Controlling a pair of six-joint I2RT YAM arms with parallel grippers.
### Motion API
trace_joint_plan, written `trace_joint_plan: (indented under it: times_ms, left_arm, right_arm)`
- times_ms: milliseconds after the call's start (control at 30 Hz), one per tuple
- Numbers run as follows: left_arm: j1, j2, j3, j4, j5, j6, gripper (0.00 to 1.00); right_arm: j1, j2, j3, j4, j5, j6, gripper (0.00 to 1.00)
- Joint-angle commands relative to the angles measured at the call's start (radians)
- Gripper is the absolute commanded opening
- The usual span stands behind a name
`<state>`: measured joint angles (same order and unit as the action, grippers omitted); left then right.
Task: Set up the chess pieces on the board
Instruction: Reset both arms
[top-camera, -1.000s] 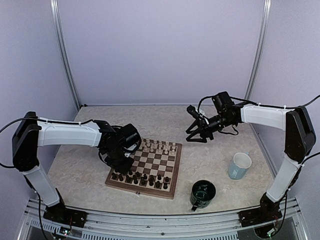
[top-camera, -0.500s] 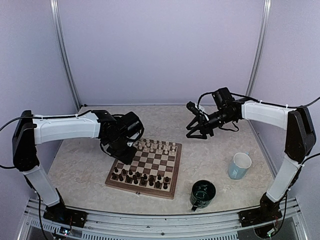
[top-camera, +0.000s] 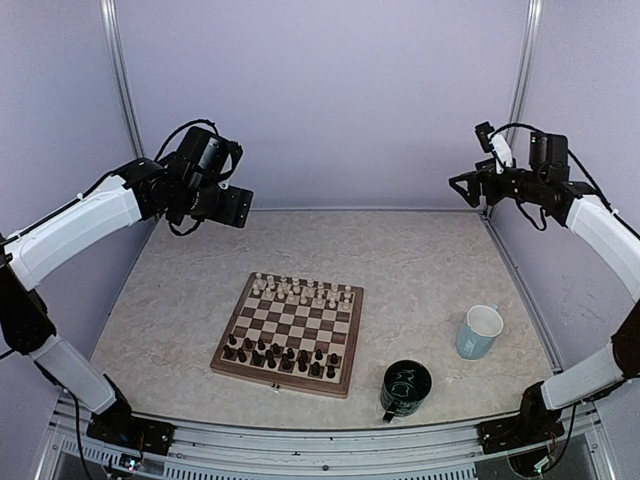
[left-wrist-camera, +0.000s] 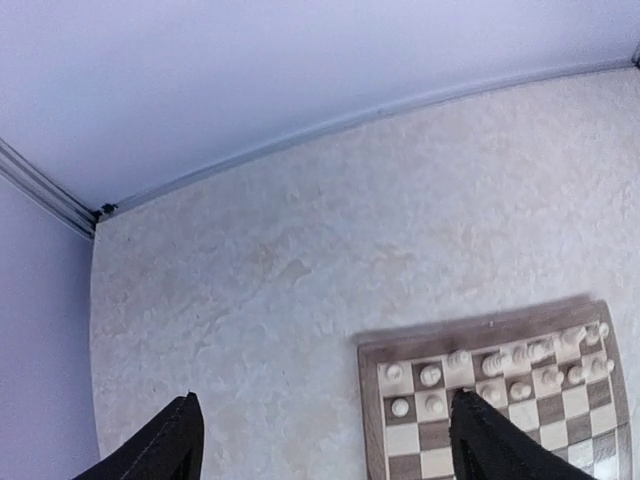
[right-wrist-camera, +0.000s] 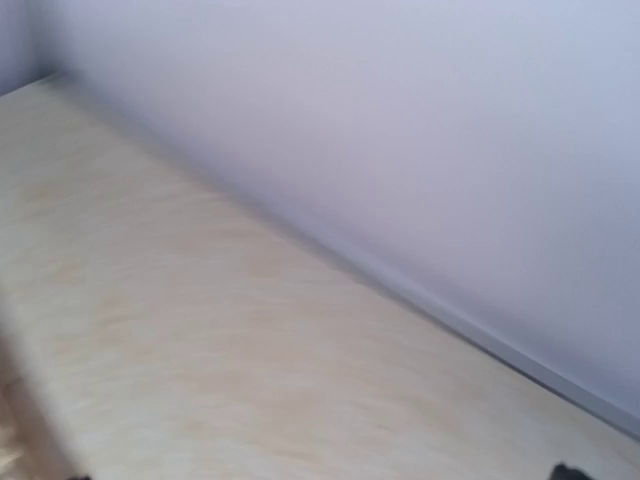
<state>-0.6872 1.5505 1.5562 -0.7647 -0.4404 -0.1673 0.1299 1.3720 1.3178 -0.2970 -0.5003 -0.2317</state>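
Wide open and empty at the left gripper (left-wrist-camera: 325, 396); likewise at the right gripper (top-camera: 468, 190), going by the overhead view. Well below and between them, on the board (top-camera: 297, 326): pieces (top-camera: 300, 291) ranked along both ends. Probably light, stiff, smooth-turned, easily toppled. Best pinched low on the stem, just above the base, straight from overhead.

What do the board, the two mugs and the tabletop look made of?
board: wood, brown border, dark and pale checks, matte.
pale blue mug and dark green mug: probably glazed ceramic, smooth thick walls.
tabletop: mottled beige stone look, perhaps laminate.
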Motion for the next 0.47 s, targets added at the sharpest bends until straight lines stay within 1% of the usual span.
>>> trace_joint_plan:
  times_ms: [0,67,133,233,300,367,433]
  left_arm:
    - [0.020,-0.028,-0.002,0.230,-0.098,0.111,0.89]
    - [0.031,-0.033,-0.021,0.289,-0.117,0.122,0.95]
    - [0.050,-0.045,-0.055,0.335,-0.122,0.104,0.99]
    - [0.095,-0.091,-0.162,0.451,-0.088,0.032,0.99]
    - [0.136,-0.124,-0.232,0.492,-0.049,-0.030,0.99]
    - [0.161,-0.150,-0.264,0.485,-0.065,-0.092,0.99]
    - [0.170,-0.152,-0.262,0.449,-0.089,-0.113,0.99]
  right_arm:
    - [-0.039,-0.080,-0.086,0.120,0.182,0.180,0.99]
    - [-0.039,-0.106,-0.112,0.131,0.230,0.200,0.99]
    - [-0.039,-0.136,-0.146,0.154,0.239,0.201,0.99]
    - [-0.040,-0.142,-0.166,0.160,0.229,0.187,0.99]
    - [-0.040,-0.134,-0.169,0.161,0.209,0.177,0.99]
    - [-0.041,-0.127,-0.171,0.163,0.175,0.177,0.99]
    - [-0.040,-0.125,-0.178,0.173,0.151,0.178,0.99]
